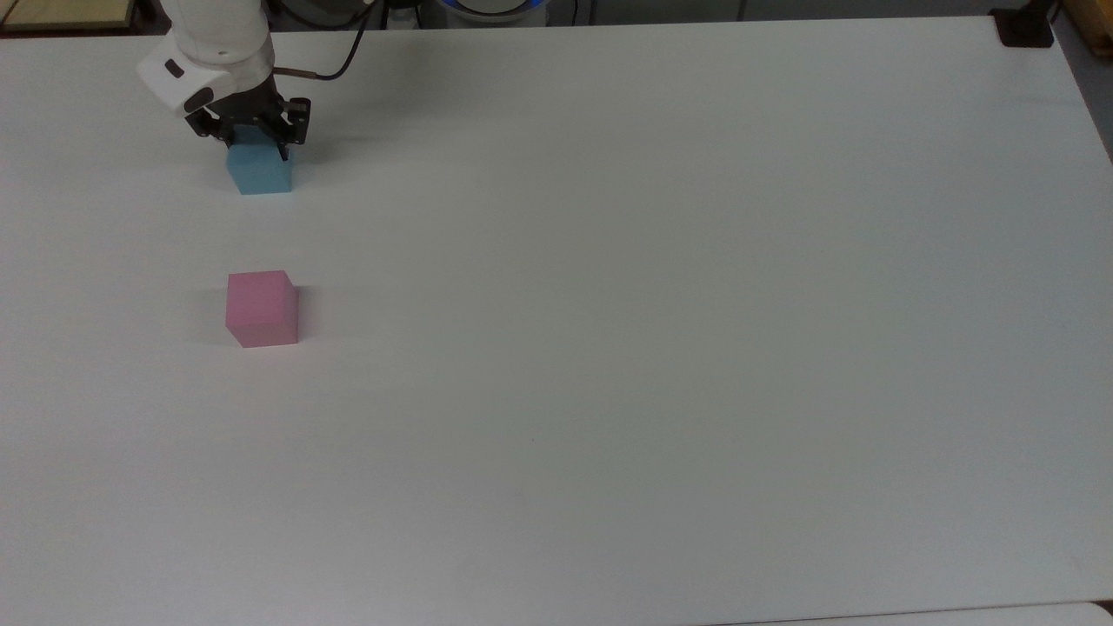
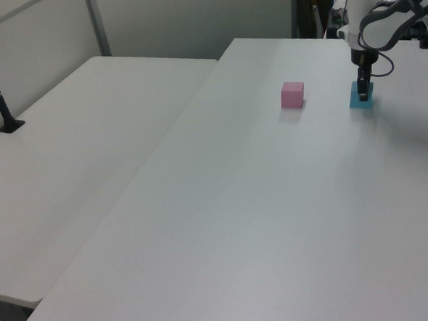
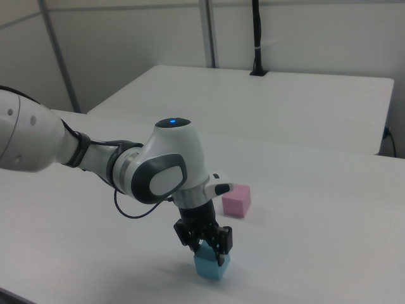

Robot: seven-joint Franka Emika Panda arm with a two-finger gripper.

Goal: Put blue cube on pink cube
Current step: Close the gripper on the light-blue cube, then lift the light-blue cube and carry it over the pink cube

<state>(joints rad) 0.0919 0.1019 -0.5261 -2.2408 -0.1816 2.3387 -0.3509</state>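
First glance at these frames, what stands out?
The white arm's end effector is down on the blue cube, fingers straddling it, near the top view's upper left. The pink cube sits alone below it in the top view, apart from it, on a white table.

Arm: white, reaches in from the right view's left, bent down over the white table [image 3: 329,209]
Gripper [image 3: 207,253]: black, pointing down, fingers straddling the blue cube
Blue cube [image 3: 211,266]: on the table, near edge
Pink cube [image 3: 236,201]: farther back, slightly right, apart from the blue cube
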